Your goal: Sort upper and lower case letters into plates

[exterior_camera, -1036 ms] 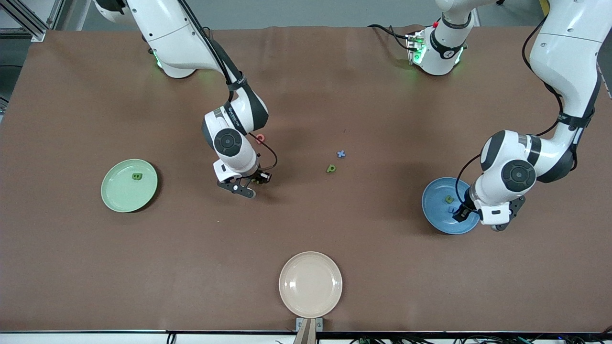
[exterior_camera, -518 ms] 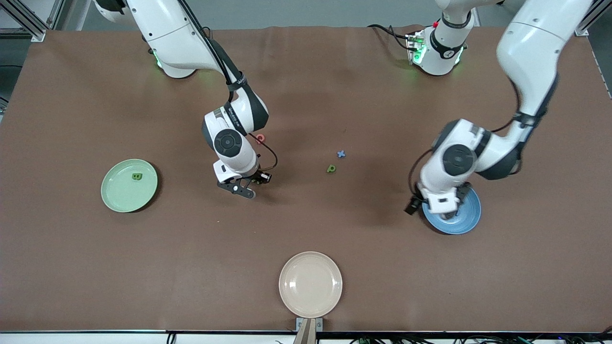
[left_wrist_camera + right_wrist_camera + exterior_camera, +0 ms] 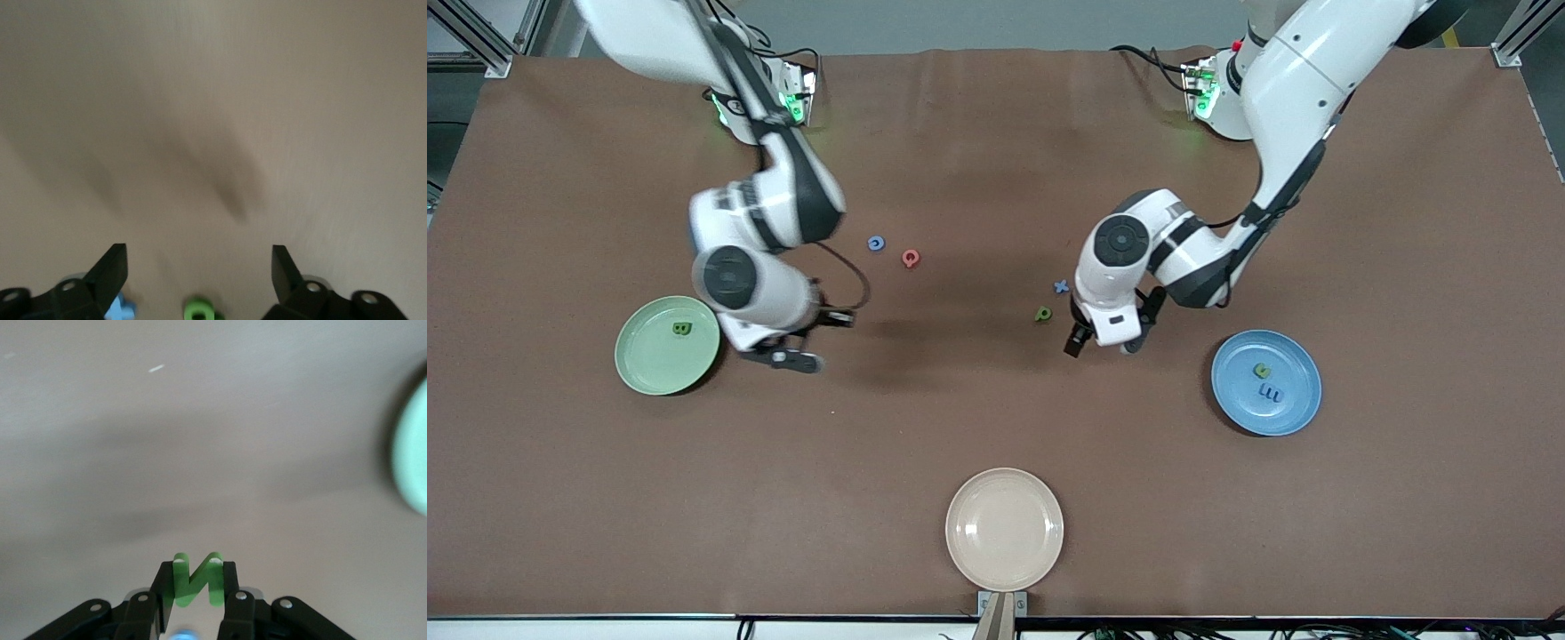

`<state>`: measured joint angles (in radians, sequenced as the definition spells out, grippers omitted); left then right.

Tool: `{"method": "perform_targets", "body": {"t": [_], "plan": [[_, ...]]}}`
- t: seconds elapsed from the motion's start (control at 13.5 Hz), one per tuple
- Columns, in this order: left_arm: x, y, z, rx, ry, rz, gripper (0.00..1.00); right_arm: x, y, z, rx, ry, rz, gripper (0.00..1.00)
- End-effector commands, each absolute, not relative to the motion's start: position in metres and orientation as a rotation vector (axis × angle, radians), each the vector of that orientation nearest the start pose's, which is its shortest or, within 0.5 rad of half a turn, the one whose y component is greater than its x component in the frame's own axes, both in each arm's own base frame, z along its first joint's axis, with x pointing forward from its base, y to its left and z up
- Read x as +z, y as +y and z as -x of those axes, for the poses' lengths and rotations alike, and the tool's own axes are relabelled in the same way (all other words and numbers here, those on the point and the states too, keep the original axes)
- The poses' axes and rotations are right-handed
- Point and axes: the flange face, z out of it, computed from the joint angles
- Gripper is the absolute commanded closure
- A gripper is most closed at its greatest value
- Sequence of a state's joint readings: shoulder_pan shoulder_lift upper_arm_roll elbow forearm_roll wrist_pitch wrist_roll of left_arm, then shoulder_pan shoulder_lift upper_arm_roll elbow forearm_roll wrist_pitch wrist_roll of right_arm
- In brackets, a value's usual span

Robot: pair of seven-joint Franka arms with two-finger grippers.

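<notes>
Mint green is the plate (image 3: 667, 345) at the right arm's end of the table, and one green letter (image 3: 682, 329) already lies in it. Just beside that plate the right gripper (image 3: 791, 359) is held over bare table, its fingers clamped on a green letter N (image 3: 197, 580). For this step to be done well, the gripper should be brought over the plate's middle and lowered before the N is let go, so the piece is not bounced over the rim.

Toward the table's middle a blue letter (image 3: 877, 243) and a red letter (image 3: 911, 259) lie side by side. A blue cross-shaped letter (image 3: 1061, 286) and a green letter (image 3: 1042, 313) lie near the left gripper (image 3: 1103, 342), whose fingers stand wide apart and empty. The blue plate (image 3: 1294, 418), at the left arm's end, is seen to hold one green piece (image 3: 1262, 370) and one blue piece (image 3: 1269, 392).
</notes>
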<state>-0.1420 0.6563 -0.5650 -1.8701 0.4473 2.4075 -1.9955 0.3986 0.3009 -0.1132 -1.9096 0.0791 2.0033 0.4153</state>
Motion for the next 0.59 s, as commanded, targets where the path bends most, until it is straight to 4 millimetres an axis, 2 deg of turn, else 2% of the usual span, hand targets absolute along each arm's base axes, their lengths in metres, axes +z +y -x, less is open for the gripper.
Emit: {"method": "perform_targets", "body": {"t": [0.0,0.15,0.22,0.37,0.52], "plan": [[0.198,-0.417,-0.488,0.053,-1.598,2.782,0.11,0.335,0.099,-0.542,0.308,0.150,3.213,0.87],[0.193,-0.434,-0.475,0.036,-1.532,2.826,0.19,0.334,0.030,-0.545,0.331,0.020,3.181,0.87],[0.192,-0.436,-0.475,0.024,-1.525,2.830,0.20,0.329,-0.004,-0.548,0.319,-0.023,3.167,0.87],[0.186,-0.441,-0.469,0.028,-1.504,2.835,0.24,0.318,-0.046,-0.546,0.231,-0.109,3.157,0.87],[0.176,-0.442,-0.465,0.032,-1.474,2.838,0.28,0.295,-0.071,-0.547,0.199,-0.130,3.157,0.85]]}}
